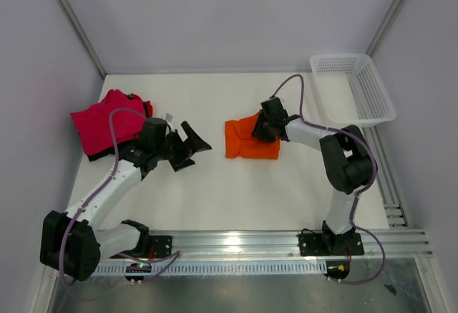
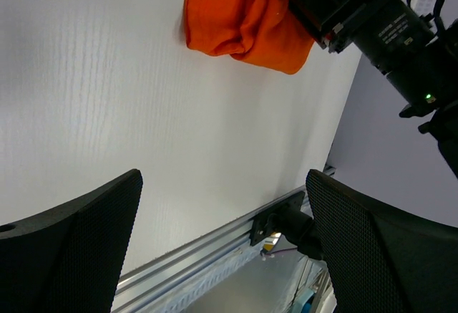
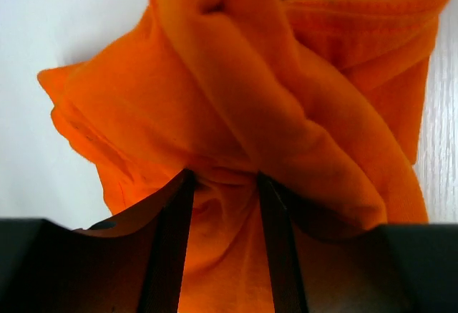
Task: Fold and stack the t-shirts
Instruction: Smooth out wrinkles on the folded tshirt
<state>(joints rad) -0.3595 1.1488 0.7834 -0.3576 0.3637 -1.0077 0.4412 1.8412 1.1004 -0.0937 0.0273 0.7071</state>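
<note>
The orange t-shirt (image 1: pixel 247 148) lies bunched and partly folded at the table's middle; it also shows at the top of the left wrist view (image 2: pixel 236 12). My right gripper (image 1: pixel 266 130) sits at its far right edge, shut on a gathered fold of the orange cloth (image 3: pixel 215 91), which fills the gap between the fingers (image 3: pixel 223 177). The magenta-pink t-shirt (image 1: pixel 104 123) lies crumpled at the far left, with a dark edge showing under its near side. My left gripper (image 1: pixel 195 145) hovers open and empty between the two shirts, pointed toward the orange one (image 2: pixel 223 184).
A white mesh basket (image 1: pixel 372 94) stands at the back right corner. An aluminium rail (image 1: pixel 236 241) runs along the near edge. Grey walls close in on the left, right and back. The right arm's wrist (image 2: pixel 386 26) crowds the orange shirt's far side.
</note>
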